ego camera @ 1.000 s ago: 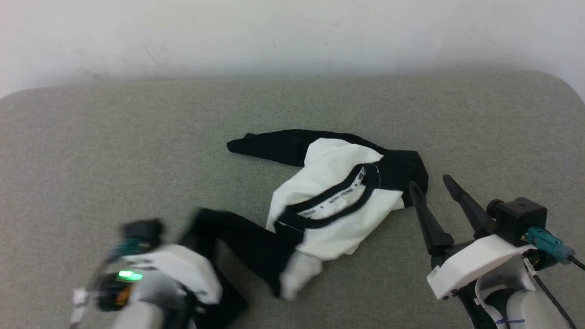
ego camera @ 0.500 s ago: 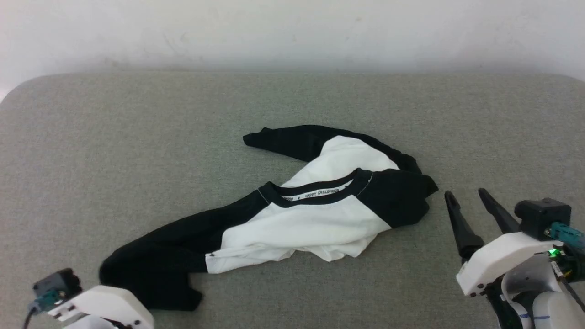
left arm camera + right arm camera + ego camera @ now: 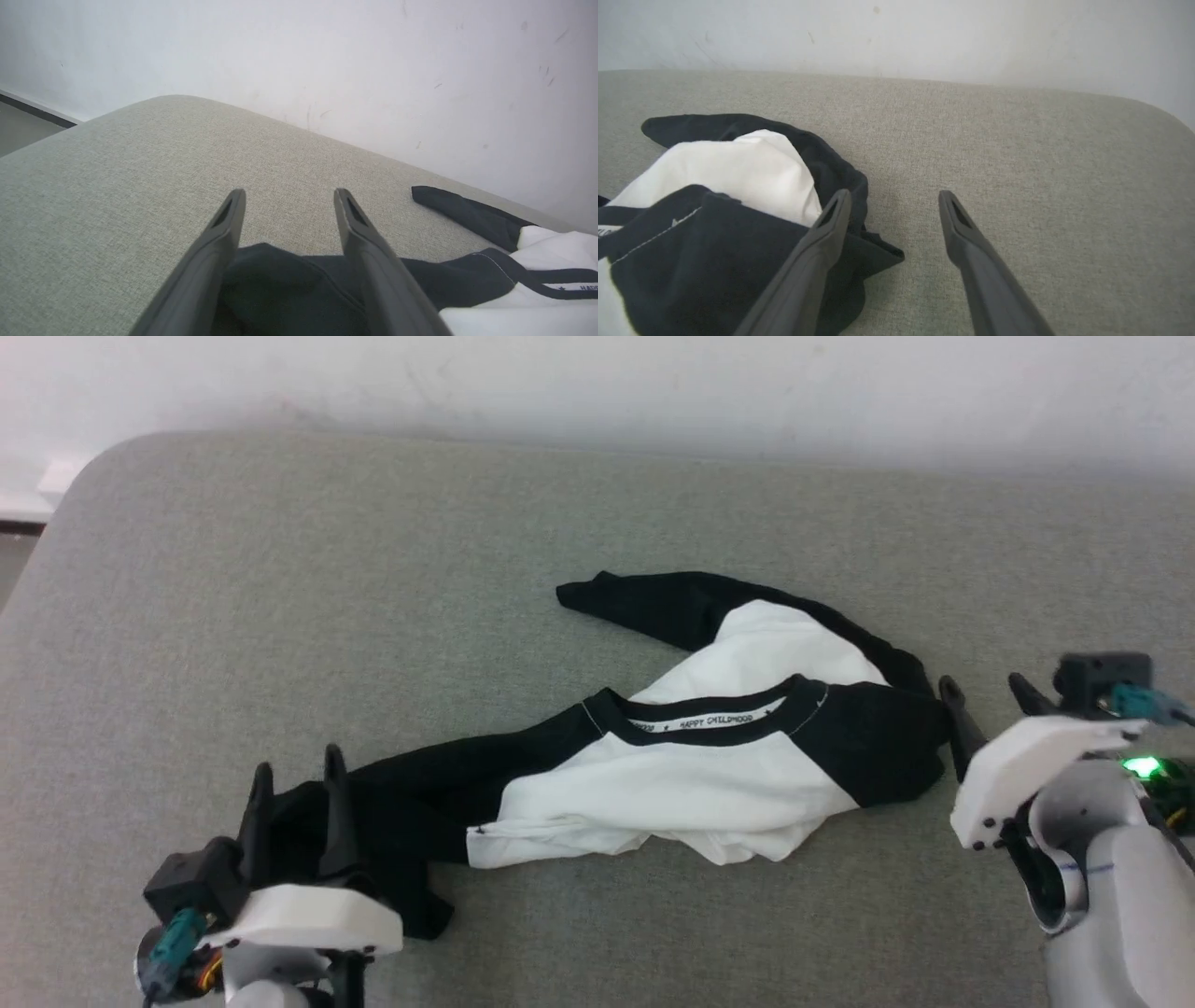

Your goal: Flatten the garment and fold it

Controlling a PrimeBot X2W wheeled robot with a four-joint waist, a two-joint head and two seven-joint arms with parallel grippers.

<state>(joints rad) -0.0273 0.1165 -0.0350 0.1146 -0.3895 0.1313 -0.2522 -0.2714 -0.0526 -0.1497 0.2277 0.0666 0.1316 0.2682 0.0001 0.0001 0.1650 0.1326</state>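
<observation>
The garment (image 3: 681,793) lies crumpled across the middle of the table, white body up and its black neck band facing the wall. One black sleeve (image 3: 411,793) stretches out to the left. My left gripper (image 3: 294,775) is open over that sleeve's end. In the left wrist view, black cloth (image 3: 280,280) lies loose under and between the fingers of the left gripper (image 3: 289,193). My right gripper (image 3: 982,686) is open at the garment's right black shoulder. Its left finger (image 3: 822,247) is over the dark cloth (image 3: 714,224), and the right gripper (image 3: 894,194) holds nothing.
The grey-green padded table (image 3: 280,569) reaches back to a white wall (image 3: 597,383). Its rounded left corner (image 3: 84,476) borders a strip of floor. A second black sleeve (image 3: 653,602) points left along the wall behind the garment.
The left gripper pulled a sleeve out to the left, stretching the garment, and then opened, letting the cloth go. The right gripper closed in on the right shoulder. The camera shifted.
</observation>
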